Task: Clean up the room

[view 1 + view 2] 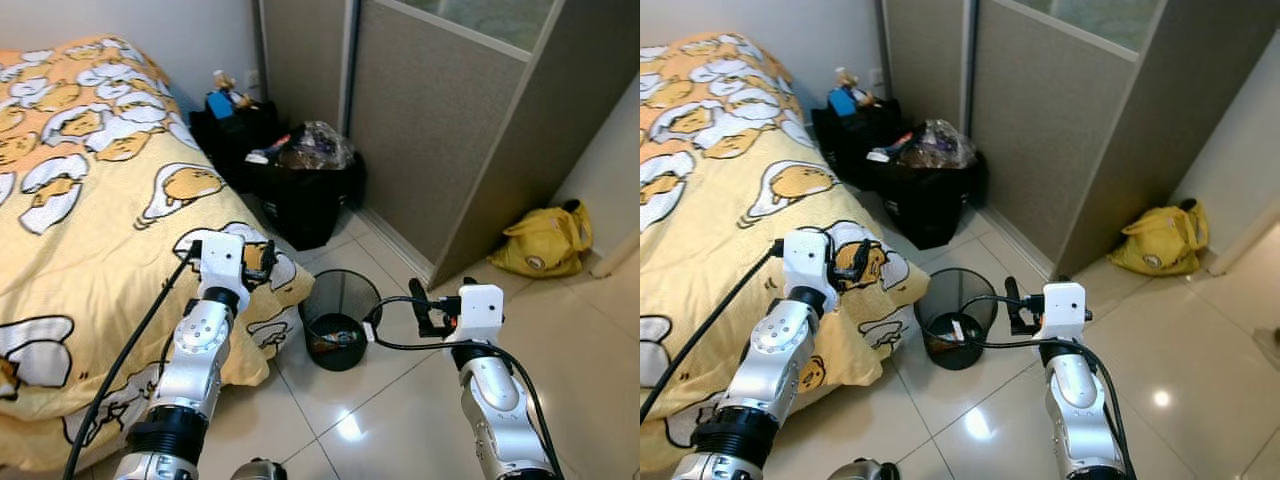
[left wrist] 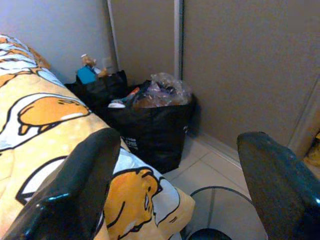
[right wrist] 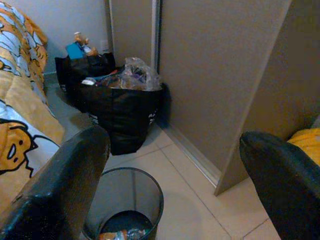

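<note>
A black mesh waste bin (image 1: 342, 276) stands on the tiled floor at the corner of the bed and holds some litter (image 1: 335, 340). My left gripper (image 1: 262, 260) hovers over the bed corner, just left of the bin, open and empty; its wrist view shows its black fingers (image 2: 75, 190) spread wide. To the right of the bin and a little above it, my right gripper (image 1: 428, 312) is open too, with nothing between its fingers (image 3: 65, 185). To its left sits the bin rim (image 3: 125, 172).
The bed with a yellow cartoon duvet (image 1: 90, 190) takes up the left. Two full black bags (image 1: 300, 195) stand against the wall by the sliding wardrobe door (image 1: 430, 130). A yellow bag (image 1: 545, 240) lies on the floor at the right.
</note>
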`<state>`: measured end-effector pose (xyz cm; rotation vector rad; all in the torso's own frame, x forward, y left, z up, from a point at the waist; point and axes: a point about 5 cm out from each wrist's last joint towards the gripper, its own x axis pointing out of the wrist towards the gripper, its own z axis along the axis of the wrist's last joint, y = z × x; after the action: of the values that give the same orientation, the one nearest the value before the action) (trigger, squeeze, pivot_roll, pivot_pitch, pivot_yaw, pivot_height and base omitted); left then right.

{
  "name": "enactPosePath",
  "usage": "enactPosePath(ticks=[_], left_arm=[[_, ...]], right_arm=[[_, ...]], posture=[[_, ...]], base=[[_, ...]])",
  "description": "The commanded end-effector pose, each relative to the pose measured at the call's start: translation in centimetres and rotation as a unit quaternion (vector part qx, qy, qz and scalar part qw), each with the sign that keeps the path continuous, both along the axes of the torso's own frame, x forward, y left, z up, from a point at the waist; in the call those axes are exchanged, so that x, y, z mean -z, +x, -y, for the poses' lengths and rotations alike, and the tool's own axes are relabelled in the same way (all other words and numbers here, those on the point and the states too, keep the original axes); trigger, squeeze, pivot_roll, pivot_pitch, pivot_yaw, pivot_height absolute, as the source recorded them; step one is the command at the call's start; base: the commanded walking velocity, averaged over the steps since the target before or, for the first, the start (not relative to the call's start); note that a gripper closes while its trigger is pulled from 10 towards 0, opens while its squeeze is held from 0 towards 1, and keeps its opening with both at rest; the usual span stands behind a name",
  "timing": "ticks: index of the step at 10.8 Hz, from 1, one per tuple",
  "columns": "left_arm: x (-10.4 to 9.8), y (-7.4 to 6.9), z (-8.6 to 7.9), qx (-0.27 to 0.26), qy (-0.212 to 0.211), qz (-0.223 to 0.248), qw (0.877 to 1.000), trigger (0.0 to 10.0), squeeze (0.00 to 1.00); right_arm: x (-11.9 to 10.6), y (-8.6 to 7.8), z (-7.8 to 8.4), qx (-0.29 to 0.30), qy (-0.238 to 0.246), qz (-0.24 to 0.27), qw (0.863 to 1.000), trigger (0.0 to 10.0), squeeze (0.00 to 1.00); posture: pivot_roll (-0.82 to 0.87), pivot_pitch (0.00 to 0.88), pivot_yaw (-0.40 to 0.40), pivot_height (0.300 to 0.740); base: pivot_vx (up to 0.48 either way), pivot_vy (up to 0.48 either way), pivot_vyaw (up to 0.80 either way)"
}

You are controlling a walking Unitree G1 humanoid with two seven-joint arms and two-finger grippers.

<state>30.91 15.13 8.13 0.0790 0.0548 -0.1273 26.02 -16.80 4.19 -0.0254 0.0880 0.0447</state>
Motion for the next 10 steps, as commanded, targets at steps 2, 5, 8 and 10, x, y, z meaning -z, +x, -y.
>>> enactPosePath(ticks=[2,5,8,10], left_arm=[[0.09,0.05,0.03,0.000,0.006,-0.004,1.000,10.0,0.00],[0.09,0.05,0.03,0.000,0.006,-0.004,1.000,10.0,0.00],[0.09,0.05,0.03,0.000,0.006,-0.004,1.000,10.0,0.00],[0.09,0.05,0.03,0.000,0.006,-0.004,1.000,10.0,0.00]], right_arm=[[-0.16,0.20,0.19,0.005,0.000,0.000,1.000,10.0,0.00],[-0.16,0.20,0.19,0.005,0.000,0.000,1.000,10.0,0.00],[-0.16,0.20,0.19,0.005,0.000,0.000,1.000,10.0,0.00],[-0.16,0.20,0.19,0.005,0.000,0.000,1.000,10.0,0.00]], posture=[[0.02,0.000,0.017,0.740],[0.02,0.000,0.017,0.740],[0.02,0.000,0.017,0.740],[0.02,0.000,0.017,0.740]], base=[[0.000,0.000,0.00],[0.000,0.000,0.00],[0.000,0.000,0.00],[0.000,0.000,0.00]])
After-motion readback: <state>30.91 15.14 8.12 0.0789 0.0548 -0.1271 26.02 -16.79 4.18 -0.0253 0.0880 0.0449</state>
